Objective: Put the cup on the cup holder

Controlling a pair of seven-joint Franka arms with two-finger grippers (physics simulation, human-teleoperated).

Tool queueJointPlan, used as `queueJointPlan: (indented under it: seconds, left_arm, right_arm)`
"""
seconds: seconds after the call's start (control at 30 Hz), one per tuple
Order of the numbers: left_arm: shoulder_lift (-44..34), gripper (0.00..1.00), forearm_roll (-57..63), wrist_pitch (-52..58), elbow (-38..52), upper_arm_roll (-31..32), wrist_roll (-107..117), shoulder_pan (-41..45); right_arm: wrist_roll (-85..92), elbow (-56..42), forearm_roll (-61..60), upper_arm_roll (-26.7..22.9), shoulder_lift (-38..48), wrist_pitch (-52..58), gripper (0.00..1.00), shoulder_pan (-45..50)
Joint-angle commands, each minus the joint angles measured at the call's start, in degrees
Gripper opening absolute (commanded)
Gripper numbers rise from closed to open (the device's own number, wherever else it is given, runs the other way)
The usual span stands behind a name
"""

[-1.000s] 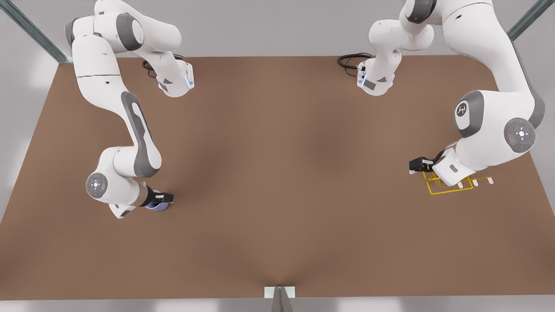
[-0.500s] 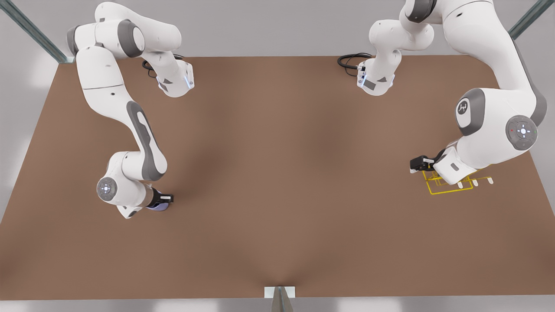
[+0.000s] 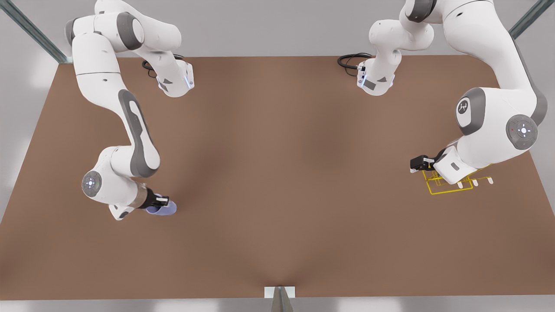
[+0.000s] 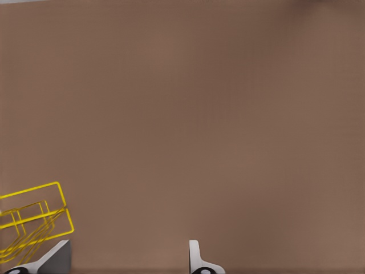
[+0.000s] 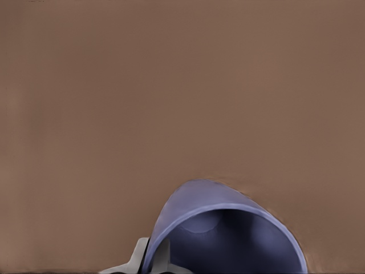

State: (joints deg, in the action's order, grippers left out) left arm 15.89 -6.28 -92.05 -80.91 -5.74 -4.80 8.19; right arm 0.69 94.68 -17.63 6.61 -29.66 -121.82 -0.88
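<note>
Right fingers (image 3: 163, 200) pinch the cup's (image 3: 164, 209) rim; left fingers (image 3: 417, 164) spread beside the cup holder (image 3: 442, 186).

Bench (image 3: 277, 173): brown, plain top, w/ pale surround. Black cable coil (image 3: 349, 60) at far edge. Grey metal struts (image 3: 32, 30) at far corners.

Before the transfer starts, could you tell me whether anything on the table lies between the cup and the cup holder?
Nothing visible does. The right gripper grips the cup; bare table stretches to the cup holder, where the left gripper waits, open.
</note>
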Motion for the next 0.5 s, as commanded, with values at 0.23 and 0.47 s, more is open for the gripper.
queueJointPlan:
  seconds: [0.23, 0.47]
  left_arm:
    - [-0.94, 1.00, 0.22, 0.91, 0.67, -0.41, 9.55, -0.02]
    - [-1.56, 1.00, -1.53, 8.29, 2.86, 1.34, 58.91, -0.01]
  right_arm:
    - [-5.44, -1.95, -52.68, 6.48, -3.91, 3.44, 0.21, 10.46]
    - [-12.12, -21.11, -53.39, 20.11, -23.07, -21.52, 0.21, 20.04]
